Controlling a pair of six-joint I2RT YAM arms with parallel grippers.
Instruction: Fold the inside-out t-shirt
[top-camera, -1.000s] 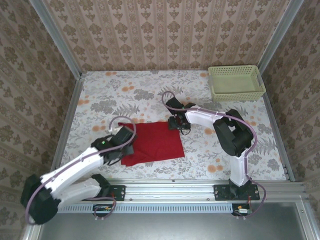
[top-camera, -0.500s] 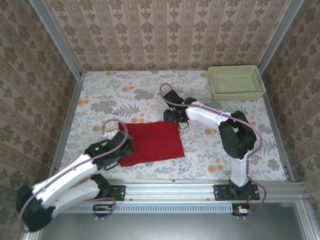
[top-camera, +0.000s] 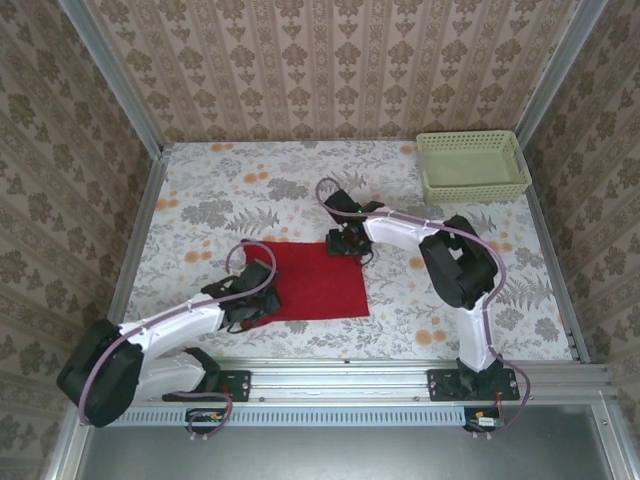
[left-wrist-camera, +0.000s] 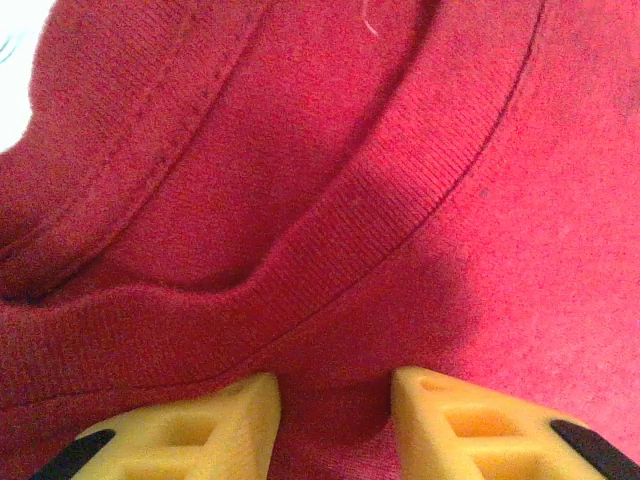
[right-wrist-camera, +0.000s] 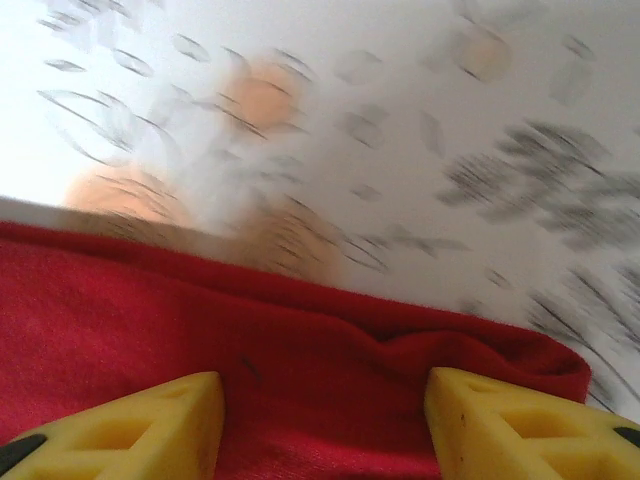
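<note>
Nearest me, the left hand (top-camera: 262, 292) sits low on the near-left corner of the inside-out t-shirt (top-camera: 320, 280). Its wrist camera looks straight onto red cloth, with the ribbed collar band (left-wrist-camera: 400, 180) curving across. The yellow fingers (left-wrist-camera: 230, 420) stand a little apart with cloth bunched in the gap. I cannot tell whether they pinch it or only rest on it.

The t-shirt lies as a flat, roughly square fold, a little left of the tabletop's (top-camera: 450, 300) middle and close to its near edge. Its right edge is straight, and its left edge is partly under my left arm.

At the shirt's far edge, near the far-right corner of the fold, the right hand (top-camera: 345, 243) hovers low. Its fingers (right-wrist-camera: 150, 420) are spread wide and hold nothing, and a rumpled hem lies between them against bare printed tabletop.

Right of the shirt the tabletop is open to the right edge except where my right arm reaches over it. There is a narrower strip on the left. Beyond the shirt the far half is free up to the walls, except for the pale green basket (top-camera: 472, 189) in the far-right corner.
</note>
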